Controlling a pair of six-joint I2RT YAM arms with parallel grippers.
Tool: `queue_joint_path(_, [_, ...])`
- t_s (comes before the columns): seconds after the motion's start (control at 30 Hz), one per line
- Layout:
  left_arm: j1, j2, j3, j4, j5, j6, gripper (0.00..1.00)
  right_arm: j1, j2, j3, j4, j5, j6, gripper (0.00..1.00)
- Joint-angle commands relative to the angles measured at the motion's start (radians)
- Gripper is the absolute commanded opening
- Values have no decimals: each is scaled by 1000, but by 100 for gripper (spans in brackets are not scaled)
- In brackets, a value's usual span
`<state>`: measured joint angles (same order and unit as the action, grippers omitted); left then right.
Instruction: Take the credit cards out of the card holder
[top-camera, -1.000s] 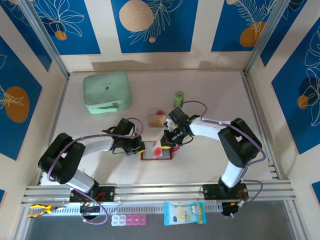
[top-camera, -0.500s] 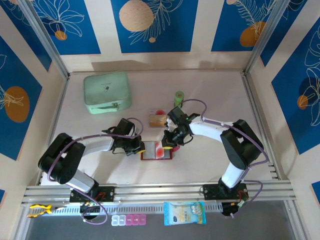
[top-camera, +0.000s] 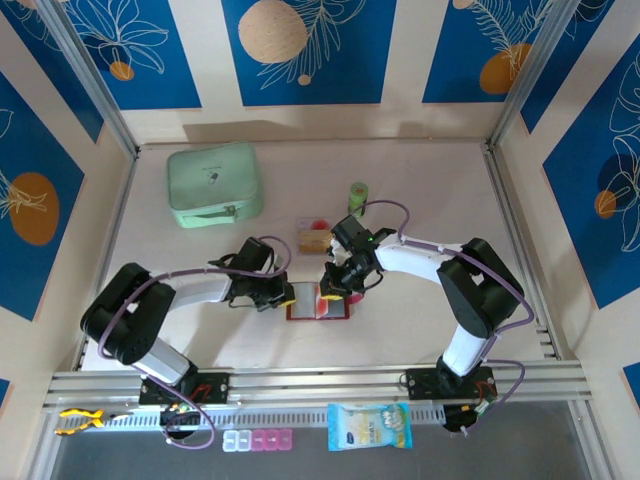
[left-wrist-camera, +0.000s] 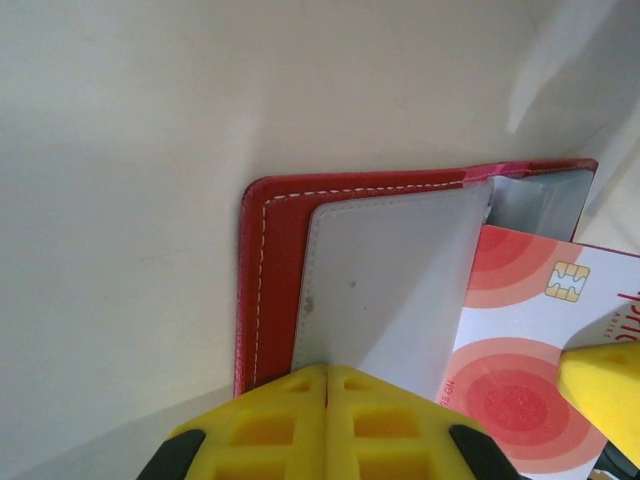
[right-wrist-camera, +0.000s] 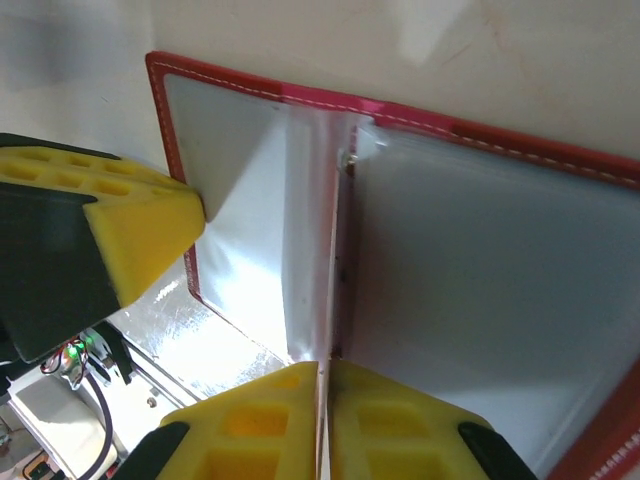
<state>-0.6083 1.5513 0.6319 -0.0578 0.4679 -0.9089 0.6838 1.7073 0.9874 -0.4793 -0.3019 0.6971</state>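
Mint case: 10 o'clock of the work spot, well apart.

Left gripper: clenched, tips at the grey sleeve. Pinching or only pressing, cannot tell.

Card holder: lies open at table centre.

Credit card: partly out at the holder's 3 o'clock side. Right gripper is closing on its edge.

Risks: the holder may lift with the card if the left hold slips. The edge pinch will be thin, so the card may drop.

Loose cards at 12 o'clock and green roll at 1 o'clock: near, likely not blocking.
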Motion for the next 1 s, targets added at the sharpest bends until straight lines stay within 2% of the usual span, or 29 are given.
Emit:
queue_joint_path(0.0, [-23, 36, 11, -1, -3, -14, 3, 7, 11, 19, 3, -14, 10, 11])
queue_joint_path(0.4, [-47, 43, 34, -8, -13, -17, 3, 7, 13, 15, 0, -7, 7, 8])
queue_joint_path(0.6, [-43, 23, 24, -70, -54, 1, 3, -2, -28, 50, -92, 44, -39, 8])
queue_joint_path(0.8, [-33, 0, -7, -74, -67, -3, 3, -16, -45, 132, -236, 94, -169, 7])
queue_joint_path(0.97, [-24, -26, -30, -78, -79, -11, 4, -20, -33, 234, -344, 116, -389, 5])
